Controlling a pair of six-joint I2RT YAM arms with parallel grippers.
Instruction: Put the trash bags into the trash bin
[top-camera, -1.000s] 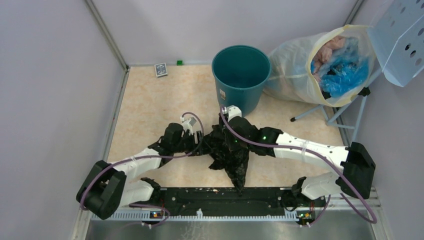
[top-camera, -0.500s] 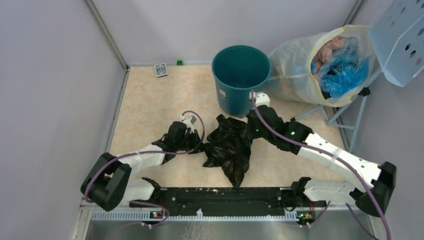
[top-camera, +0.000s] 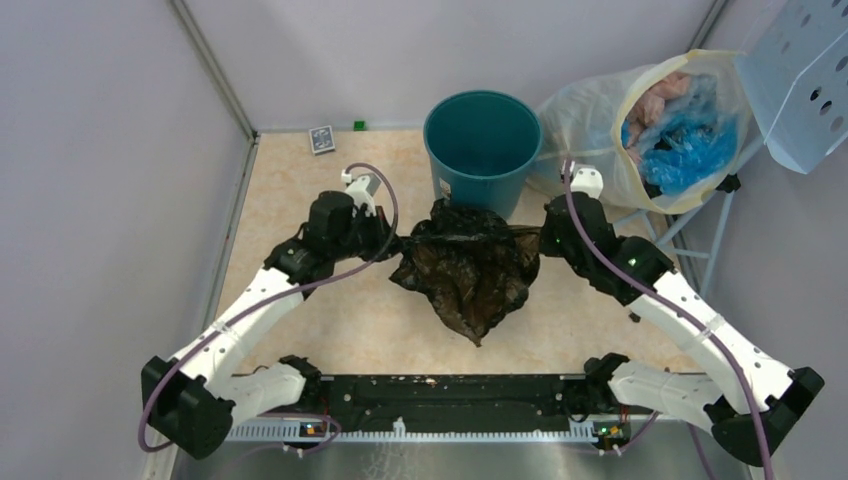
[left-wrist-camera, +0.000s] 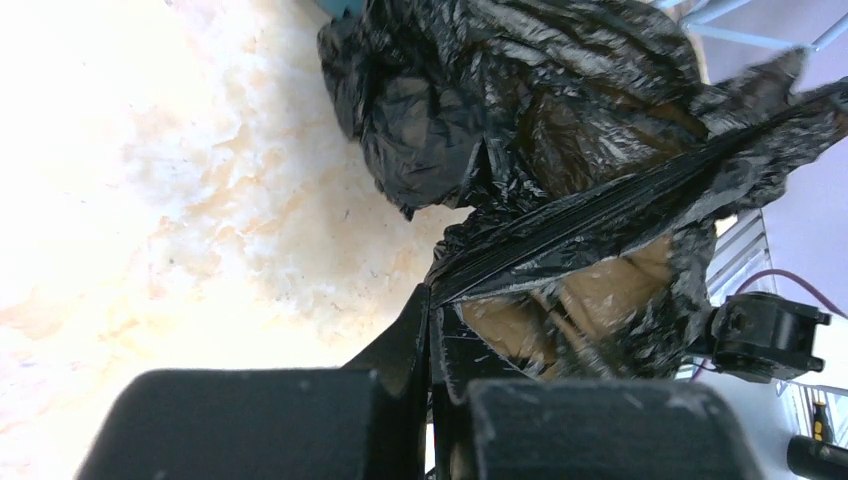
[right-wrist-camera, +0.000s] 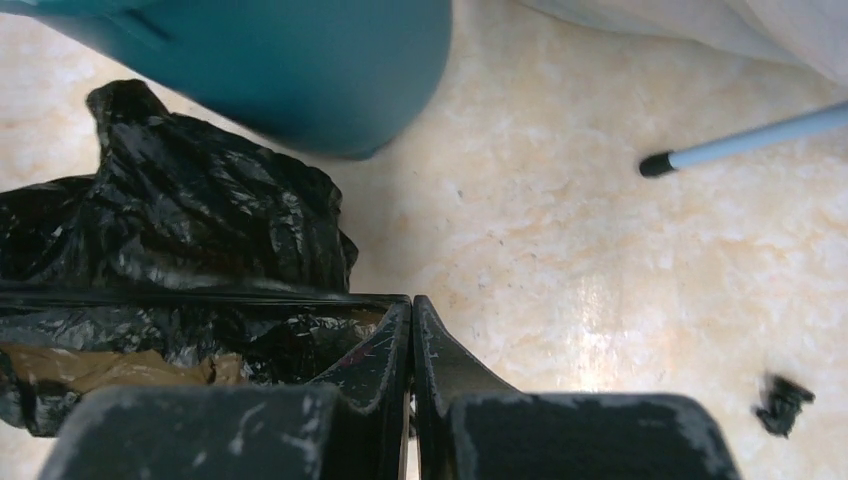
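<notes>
A glossy black trash bag (top-camera: 465, 268) hangs stretched between my two grippers just in front of the teal trash bin (top-camera: 482, 150). My left gripper (top-camera: 392, 243) is shut on the bag's left edge, and the taut film (left-wrist-camera: 600, 205) runs away from its tips (left-wrist-camera: 431, 292). My right gripper (top-camera: 537, 240) is shut on the right edge; the film (right-wrist-camera: 200, 290) pulls off to the left from its tips (right-wrist-camera: 411, 300). The bag's mouth gapes a little, showing the tan floor through it. The bin (right-wrist-camera: 280, 70) stands upright right behind the bag.
A large translucent sack (top-camera: 640, 125) with blue and pink contents leans on a blue-legged stand (top-camera: 690, 215) at the right of the bin. A small dark card (top-camera: 321, 139) and a green cube (top-camera: 359, 125) lie near the back wall. A black scrap (right-wrist-camera: 782, 400) lies on the floor.
The left gripper shut on the bag's left edge. Both arms lifted and moved apart toward the bin, so the crumpled bag is now spread and raised off the floor.
</notes>
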